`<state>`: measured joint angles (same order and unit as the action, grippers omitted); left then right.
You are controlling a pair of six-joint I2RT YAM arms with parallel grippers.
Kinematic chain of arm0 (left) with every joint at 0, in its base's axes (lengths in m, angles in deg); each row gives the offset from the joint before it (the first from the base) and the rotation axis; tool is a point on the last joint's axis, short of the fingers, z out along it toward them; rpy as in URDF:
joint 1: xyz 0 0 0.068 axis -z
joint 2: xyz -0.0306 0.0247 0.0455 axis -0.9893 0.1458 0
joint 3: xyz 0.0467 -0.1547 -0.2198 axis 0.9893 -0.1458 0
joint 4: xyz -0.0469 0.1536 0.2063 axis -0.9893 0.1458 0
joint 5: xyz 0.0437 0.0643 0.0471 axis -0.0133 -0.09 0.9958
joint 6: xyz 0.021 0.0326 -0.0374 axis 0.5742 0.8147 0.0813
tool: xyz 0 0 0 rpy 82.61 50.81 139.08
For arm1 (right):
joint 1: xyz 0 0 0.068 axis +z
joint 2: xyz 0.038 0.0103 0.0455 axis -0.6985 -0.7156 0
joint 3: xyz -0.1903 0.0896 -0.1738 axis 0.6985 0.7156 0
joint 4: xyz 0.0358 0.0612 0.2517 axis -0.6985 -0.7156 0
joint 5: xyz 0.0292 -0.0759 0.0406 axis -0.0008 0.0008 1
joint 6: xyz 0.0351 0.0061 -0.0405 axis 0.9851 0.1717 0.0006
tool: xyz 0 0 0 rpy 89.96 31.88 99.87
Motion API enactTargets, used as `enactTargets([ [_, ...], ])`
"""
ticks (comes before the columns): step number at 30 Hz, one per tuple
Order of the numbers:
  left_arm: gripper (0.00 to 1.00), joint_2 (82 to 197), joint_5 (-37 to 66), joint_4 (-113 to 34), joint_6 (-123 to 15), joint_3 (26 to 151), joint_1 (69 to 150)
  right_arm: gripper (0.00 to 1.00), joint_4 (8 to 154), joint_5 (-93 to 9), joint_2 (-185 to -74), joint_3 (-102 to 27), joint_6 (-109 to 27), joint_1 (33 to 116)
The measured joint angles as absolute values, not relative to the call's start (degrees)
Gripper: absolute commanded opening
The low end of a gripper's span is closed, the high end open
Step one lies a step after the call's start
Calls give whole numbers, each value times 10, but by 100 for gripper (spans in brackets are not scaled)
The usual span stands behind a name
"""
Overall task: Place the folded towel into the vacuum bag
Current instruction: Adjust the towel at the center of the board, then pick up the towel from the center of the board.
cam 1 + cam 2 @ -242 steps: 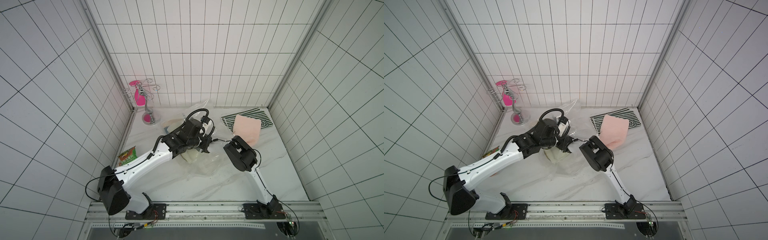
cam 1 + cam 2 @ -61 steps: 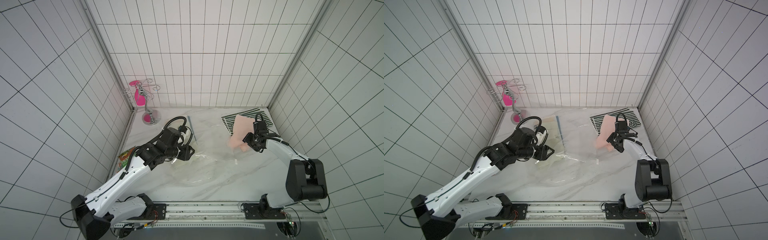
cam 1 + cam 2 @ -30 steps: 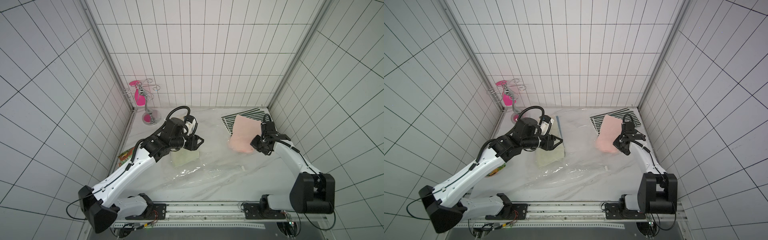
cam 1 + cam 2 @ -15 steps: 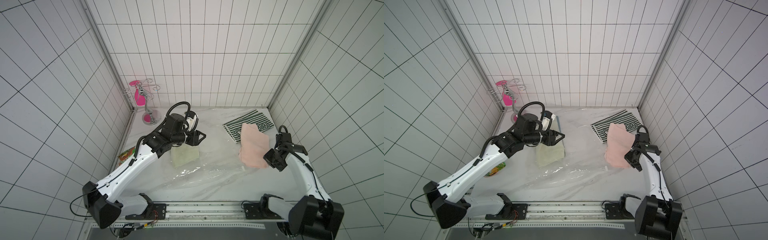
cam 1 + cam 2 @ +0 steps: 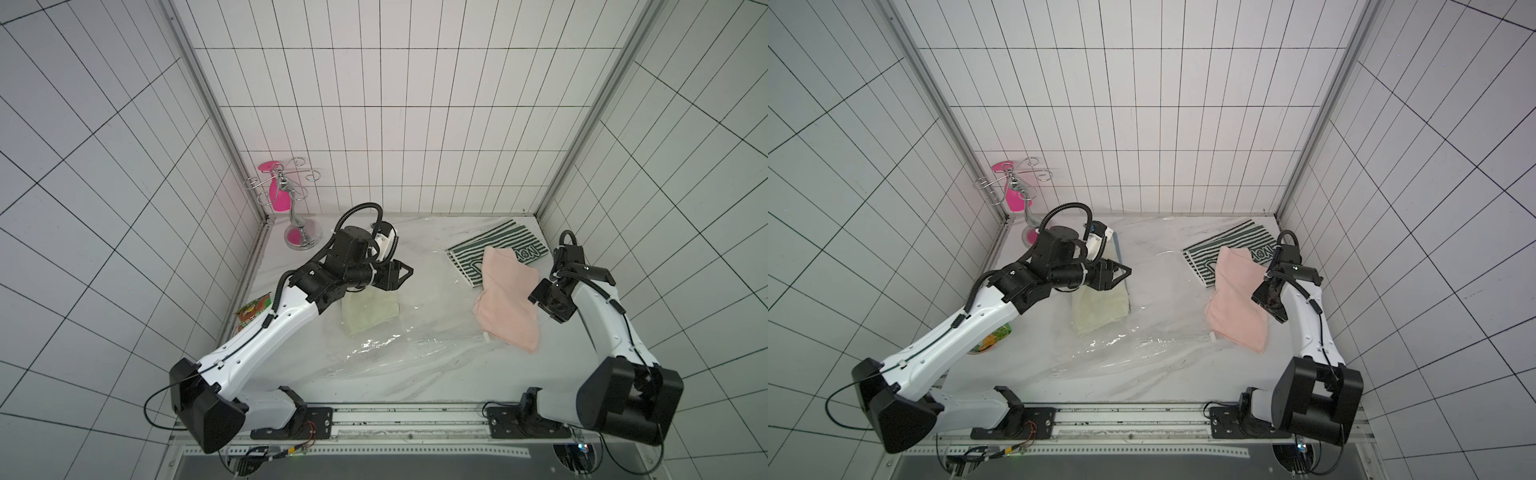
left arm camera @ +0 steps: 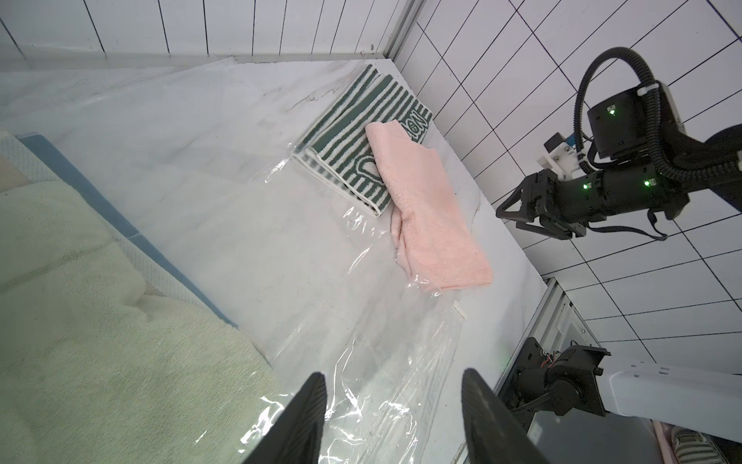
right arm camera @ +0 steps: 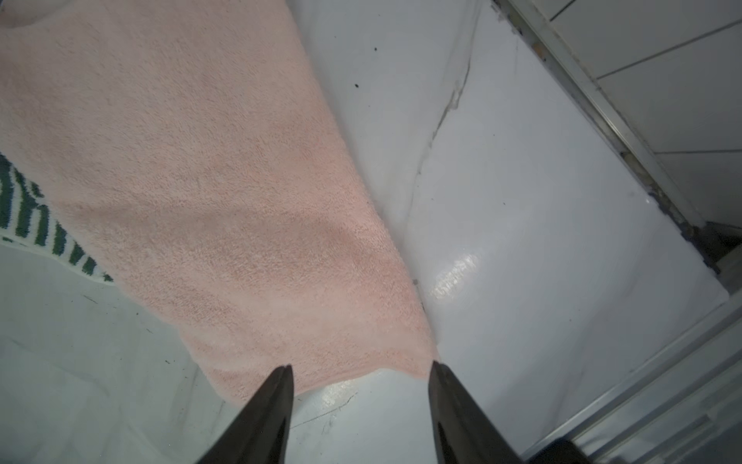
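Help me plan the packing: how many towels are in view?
3. The pale green towel lies on the left, partly over a whitish blue-edged cloth; the pink towel lies on the right, partly over the green-striped towel by the back wall. Another may be hidden under the left arm.

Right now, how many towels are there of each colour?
Pale green towel: 1
Pink towel: 1
Green-and-white striped towel: 1
Whitish blue-edged cloth partly under the pale green one, possibly a towel: 1
Total: 4, counting that cloth
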<state>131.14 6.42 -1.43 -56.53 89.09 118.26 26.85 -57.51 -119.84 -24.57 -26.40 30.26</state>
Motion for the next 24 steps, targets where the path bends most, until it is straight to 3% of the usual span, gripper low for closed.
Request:
enactTargets([
  [7,55,1316,61,-18,-565,890,1182,65,353,-542,-1341,-281,-264,279],
  [15,56,1334,80,-18,-565,884,1183,65,342,-602,-1378,-371,-277,446],
  [20,60,1348,94,-18,-565,884,1182,62,338,-619,-1467,-466,-284,457],
  [24,62,1349,109,-18,-564,883,1182,59,331,-627,-1485,-456,-280,470],
])
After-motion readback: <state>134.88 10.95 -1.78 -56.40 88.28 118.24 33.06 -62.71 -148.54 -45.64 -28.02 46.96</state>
